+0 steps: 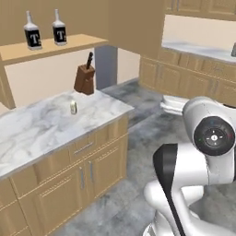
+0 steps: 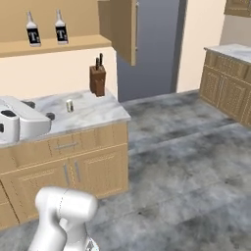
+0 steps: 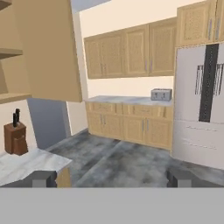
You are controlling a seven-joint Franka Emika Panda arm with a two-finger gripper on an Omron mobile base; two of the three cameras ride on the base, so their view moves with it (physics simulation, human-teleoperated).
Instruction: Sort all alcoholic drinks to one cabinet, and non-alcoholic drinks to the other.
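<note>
A simulated kitchen with tan wooden cabinets and a grey mottled floor (image 2: 196,162) is shown. A marble counter (image 1: 41,126) is set on base cabinets at the left of both base views. Above it, the wide wall cabinet (image 1: 50,48) is seen with its long shelf exposed, its door (image 2: 120,29) swung out at the right end.

Two pale "T" bottles are stood upright on that shelf, near each other but apart: the left bottle (image 1: 32,32) and the right bottle (image 1: 59,29), each marked with a black label. In the right base view the same two bottles are seen at the upper left of the shelf.

On the counter below, a brown knife block (image 1: 85,78) is placed near the back edge, with dark handles sticking up. A small pale can (image 1: 73,107) is stood upright in front of it, well apart from the block.

In the hand view, the gripper (image 3: 111,178) is seen with its two dark finger tips (image 3: 41,178) spread wide, nothing being gripped between them. It is pointed across the room toward a far counter bearing a toaster (image 3: 161,94), with a pale refrigerator (image 3: 199,105) at the right.
</note>
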